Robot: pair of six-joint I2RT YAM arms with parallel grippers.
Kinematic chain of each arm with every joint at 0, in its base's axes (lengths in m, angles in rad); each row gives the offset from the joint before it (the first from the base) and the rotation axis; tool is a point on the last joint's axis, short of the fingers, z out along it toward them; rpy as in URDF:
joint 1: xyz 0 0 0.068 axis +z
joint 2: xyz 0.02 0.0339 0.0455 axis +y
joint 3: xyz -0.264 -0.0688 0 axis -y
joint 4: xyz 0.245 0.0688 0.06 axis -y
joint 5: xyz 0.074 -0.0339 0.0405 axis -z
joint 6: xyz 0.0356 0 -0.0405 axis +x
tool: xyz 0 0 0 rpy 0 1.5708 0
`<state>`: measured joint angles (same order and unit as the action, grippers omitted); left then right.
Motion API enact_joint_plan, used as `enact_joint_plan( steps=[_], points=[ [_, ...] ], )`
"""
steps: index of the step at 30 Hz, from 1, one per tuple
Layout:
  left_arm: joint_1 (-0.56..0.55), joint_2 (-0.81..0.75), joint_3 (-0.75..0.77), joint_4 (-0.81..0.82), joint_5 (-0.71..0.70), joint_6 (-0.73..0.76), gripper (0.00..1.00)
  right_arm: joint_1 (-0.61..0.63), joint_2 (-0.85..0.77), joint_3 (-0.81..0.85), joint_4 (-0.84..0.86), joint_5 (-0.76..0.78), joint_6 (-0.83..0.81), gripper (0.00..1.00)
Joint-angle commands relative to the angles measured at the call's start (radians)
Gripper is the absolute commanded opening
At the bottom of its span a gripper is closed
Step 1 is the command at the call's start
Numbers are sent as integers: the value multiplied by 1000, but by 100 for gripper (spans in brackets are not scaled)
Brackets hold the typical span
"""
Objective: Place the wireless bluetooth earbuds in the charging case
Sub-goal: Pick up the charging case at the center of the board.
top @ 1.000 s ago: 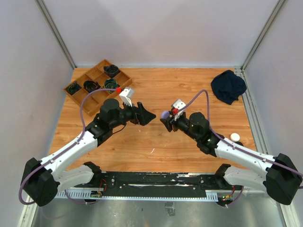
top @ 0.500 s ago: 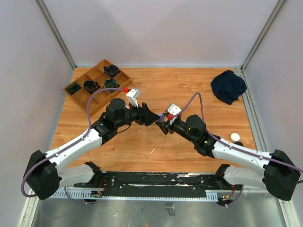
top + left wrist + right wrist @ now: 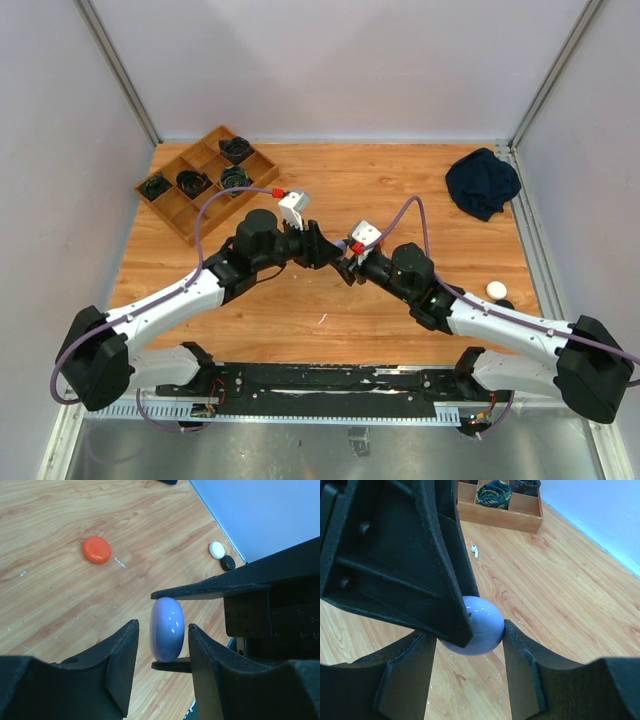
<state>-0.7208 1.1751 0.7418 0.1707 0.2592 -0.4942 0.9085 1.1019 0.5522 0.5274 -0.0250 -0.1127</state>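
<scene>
Earbuds aren't in yet: one white earbud [image 3: 475,551] lies loose on the table [image 3: 570,590], at 12 o'clock from the lavender charging case [image 3: 482,622] in rt wrist view. Case is held off the wood, mid-table, pinched by the right gripper [image 3: 467,635]. Just now the left gripper [image 3: 162,626] swung in from 9 o'clock w/ jaws narrowing. It straddles the case, gap on one side, not clamped. Probably prep to take the case over from the right gripper. Orange case [image 3: 96,549] sits at 10 o'clock in left wrist view.

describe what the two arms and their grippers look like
The left arm and right arm have white links with black joints and bases. A purple cable loops along each, and each wrist carries a white camera block with a red fitting. The left gripper and right gripper have matte black, wedge-shaped fingers.
</scene>
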Motion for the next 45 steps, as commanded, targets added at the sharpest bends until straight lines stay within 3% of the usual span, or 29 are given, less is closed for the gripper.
enact_joint_plan(
  steps=[1,7,14,23,33,45],
  points=[
    [-24,21,51,9,-23,43,47,14,3,15,47,4,-19,44],
    [-28,7,57,-25,-60,82,37,14,-8,27,26,3,-21,47],
    [-28,-29,81,-106,-89,158,31,8,-36,57,-64,-55,-39,59],
    [-28,-64,156,-265,-37,277,30,-78,-99,143,-292,-338,-73,73],
    [-28,-92,271,-430,170,471,30,-254,-115,163,-336,-731,-44,71],
    [-28,-80,323,-507,353,642,33,-268,-77,169,-247,-867,-26,61]
  ],
)
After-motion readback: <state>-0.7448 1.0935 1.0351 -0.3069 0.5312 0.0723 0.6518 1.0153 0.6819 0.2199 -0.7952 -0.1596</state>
